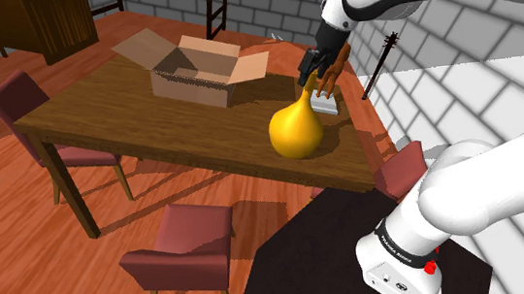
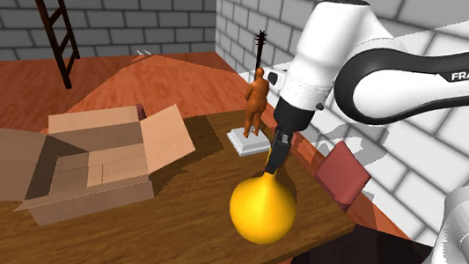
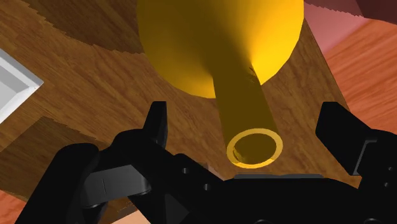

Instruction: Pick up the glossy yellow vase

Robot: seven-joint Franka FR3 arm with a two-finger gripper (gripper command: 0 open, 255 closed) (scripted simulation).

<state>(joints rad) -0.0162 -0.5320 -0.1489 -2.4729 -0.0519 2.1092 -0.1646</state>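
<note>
A glossy yellow vase [image 1: 296, 130] with a round belly and a narrow neck stands upright on the wooden table [image 1: 101, 107], near the edge closest to the stand. In the second exterior view the vase [image 2: 262, 211] sits directly under my gripper [image 2: 272, 167]. My gripper [image 1: 308, 77] hangs at the top of the neck. In the wrist view the vase [image 3: 216, 38] has its open mouth between the two fingers of my gripper [image 3: 248, 121]. The fingers stand wide apart and do not touch the neck.
An open cardboard box [image 1: 195, 69] lies on the table beyond the vase. An orange figurine [image 2: 256, 102] on a white base stands close behind the gripper. Red chairs [image 1: 186, 245] surround the table. The black stand [image 1: 300, 264] is at the shoulder view's lower right.
</note>
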